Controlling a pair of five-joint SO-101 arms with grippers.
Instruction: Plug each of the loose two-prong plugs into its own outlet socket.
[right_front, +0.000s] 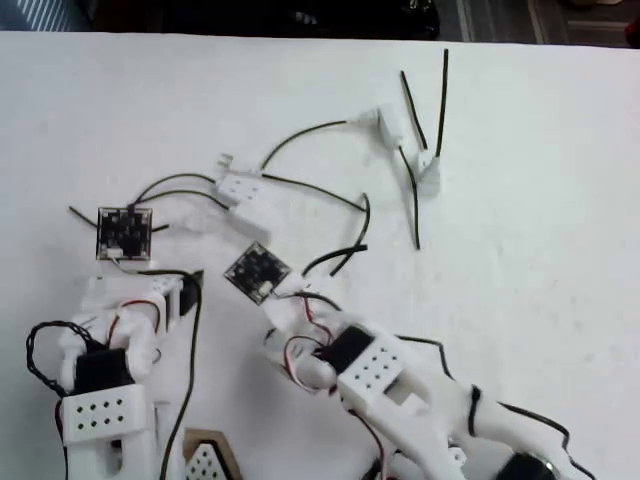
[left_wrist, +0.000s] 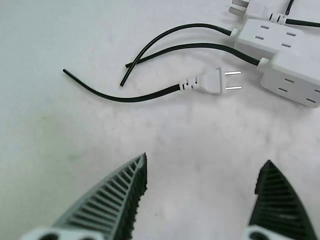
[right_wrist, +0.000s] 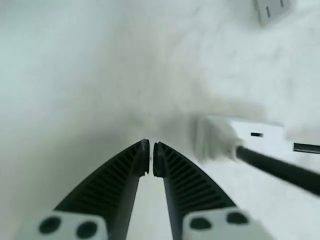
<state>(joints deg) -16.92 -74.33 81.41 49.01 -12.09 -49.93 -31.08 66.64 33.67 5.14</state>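
On a white table (right_front: 540, 300), two white robot arms sit side by side at the near edge.

The left gripper (left_wrist: 206, 161) hangs just over the tabletop w/ its jaws spread wide and nothing between them. Ahead of it lies a loose two-prong plug (left_wrist: 210, 81), white and flat on the table. Its black cord (left_wrist: 150, 95) trails away from the plug body. The two metal prongs point at an outlet block (left_wrist: 292, 77), which is just beside the plug but not touching it. A second outlet block (left_wrist: 272, 36) lies right behind the first. Each block has its own black lead.

The right gripper (right_wrist: 151, 145) is low over bare tabletop. Its jaws are pressed together bar a hairline gap and grip nothing. Just beside it sits a blurred white piece (right_wrist: 215, 140) on a black cable, possibly another plug, but too soft to tell.

At the far side of the table, well apart from both arms, lie a white connector piece (right_front: 385, 122) and a further white piece (right_front: 428, 172), both w/ black cables.
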